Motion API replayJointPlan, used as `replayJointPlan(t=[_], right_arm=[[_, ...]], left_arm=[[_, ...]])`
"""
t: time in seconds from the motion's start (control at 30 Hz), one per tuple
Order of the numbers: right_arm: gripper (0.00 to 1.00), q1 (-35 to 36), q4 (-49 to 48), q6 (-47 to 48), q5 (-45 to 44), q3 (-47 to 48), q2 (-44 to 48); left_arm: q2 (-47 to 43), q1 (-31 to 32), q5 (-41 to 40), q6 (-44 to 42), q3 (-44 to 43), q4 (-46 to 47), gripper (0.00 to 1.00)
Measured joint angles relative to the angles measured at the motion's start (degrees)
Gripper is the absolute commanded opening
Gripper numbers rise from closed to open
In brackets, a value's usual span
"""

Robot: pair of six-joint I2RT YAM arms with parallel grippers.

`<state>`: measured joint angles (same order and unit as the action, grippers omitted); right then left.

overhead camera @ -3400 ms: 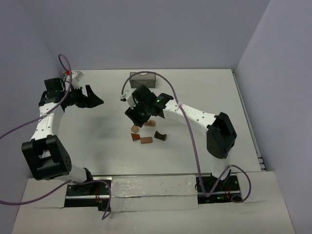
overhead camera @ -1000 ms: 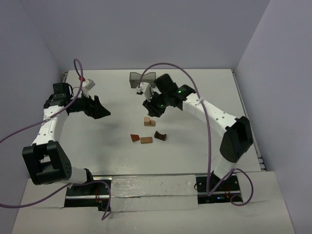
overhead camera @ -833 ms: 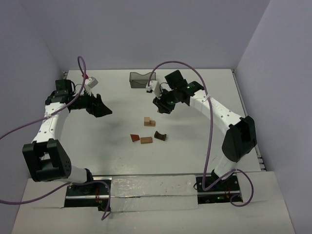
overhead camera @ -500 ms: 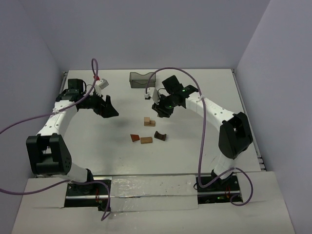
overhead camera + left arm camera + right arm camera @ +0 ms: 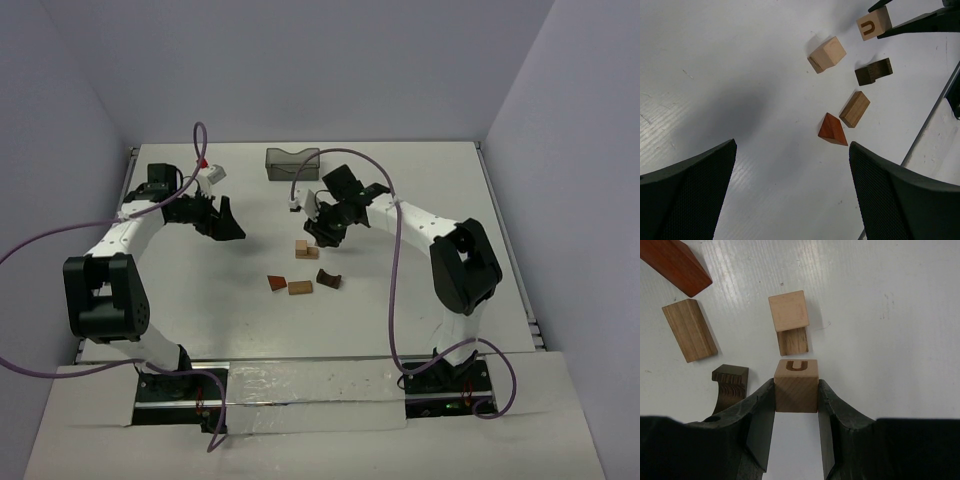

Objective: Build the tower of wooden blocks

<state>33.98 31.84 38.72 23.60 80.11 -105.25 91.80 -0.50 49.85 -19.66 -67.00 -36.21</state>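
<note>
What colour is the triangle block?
The triangle block is reddish-orange, and the left wrist view shows it best.

Wedge [image 5: 672,262]: cut off by the top and left edges of the right wrist view.
Arch [image 5: 730,382]: near end hidden behind a finger of the right hand [image 5: 796,390].
Lettered cube [image 5: 796,379]: both side faces covered by the fingers; from above, hidden under the right hand.
Tan cube [image 5: 787,310] and grained block [image 5: 792,341]: stacked or merely touching, cannot tell.
Left hand [image 5: 792,150]: fingers cut off by the lower edge.
</note>
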Motion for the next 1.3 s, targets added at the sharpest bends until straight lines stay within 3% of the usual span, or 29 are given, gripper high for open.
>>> replayJointPlan(t=[0.53, 1.3], right_arm=[[0.12, 1.79, -2.56, 4.80, -0.55, -3.19, -1.37], [0.18, 1.79, 3.06, 8.31, 0.27, 4.40, -8.60]], left_arm=[[0.23, 3.09, -1.50, -0.22, 0.00, 0.45, 0.99], [1.04, 3.53, -1.56, -1.01, 0.00, 0.42, 0.99]])
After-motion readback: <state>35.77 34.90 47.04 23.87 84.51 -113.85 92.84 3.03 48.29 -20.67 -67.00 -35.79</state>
